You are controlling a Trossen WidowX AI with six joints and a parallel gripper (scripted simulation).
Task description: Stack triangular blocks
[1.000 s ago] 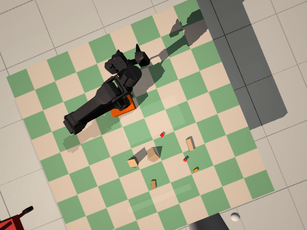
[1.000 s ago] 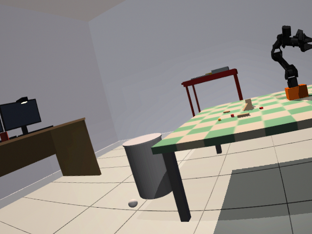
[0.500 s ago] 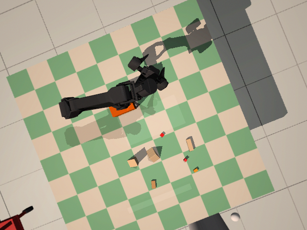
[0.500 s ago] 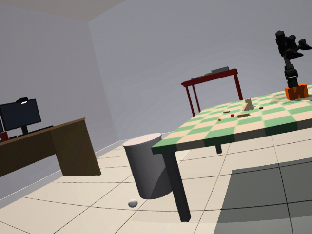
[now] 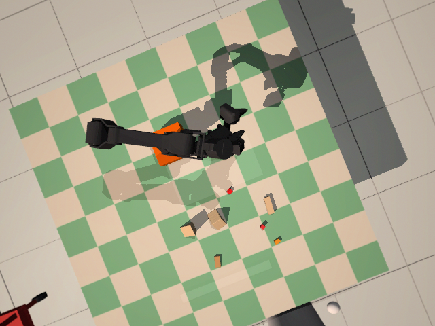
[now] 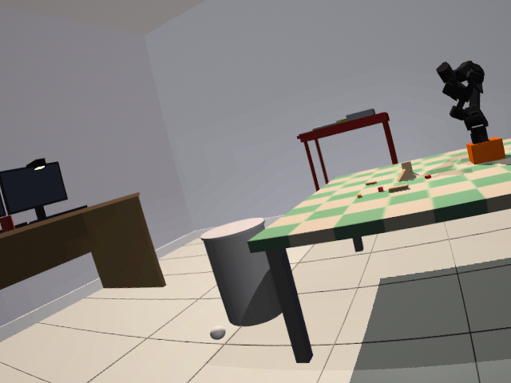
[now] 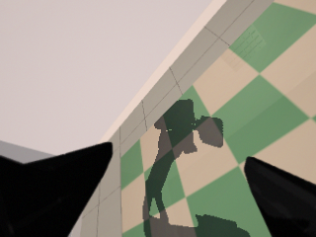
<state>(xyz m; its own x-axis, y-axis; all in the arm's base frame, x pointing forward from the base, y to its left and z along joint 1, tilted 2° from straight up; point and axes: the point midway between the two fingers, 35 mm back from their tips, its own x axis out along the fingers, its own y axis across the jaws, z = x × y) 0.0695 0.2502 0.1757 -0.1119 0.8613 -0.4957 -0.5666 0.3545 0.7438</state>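
Note:
One tan block (image 5: 187, 230) stands with a bright top face and a long shadow. Beside it, a second tan block (image 5: 216, 219) shows several differently shaded faces. They seem to be the triangular blocks, apart in the top view; their sloped faces are hard to tell. In the exterior view they overlap as an upright tan shape (image 6: 406, 167) with a slanting piece at its foot. My gripper (image 5: 245, 121) (image 7: 177, 156) is open and empty, raised well above the table near the arm's base, away from both blocks. No block shows in the wrist view.
A tan bar (image 5: 268, 204) (image 6: 398, 188), a small brown block (image 5: 217, 261) (image 6: 370, 182), two red cubes (image 5: 230, 191) (image 5: 262, 226) and a small orange block (image 5: 277, 240) (image 6: 359, 195) lie around the two blocks. The arm stands on an orange base (image 5: 168, 159) (image 6: 485, 151).

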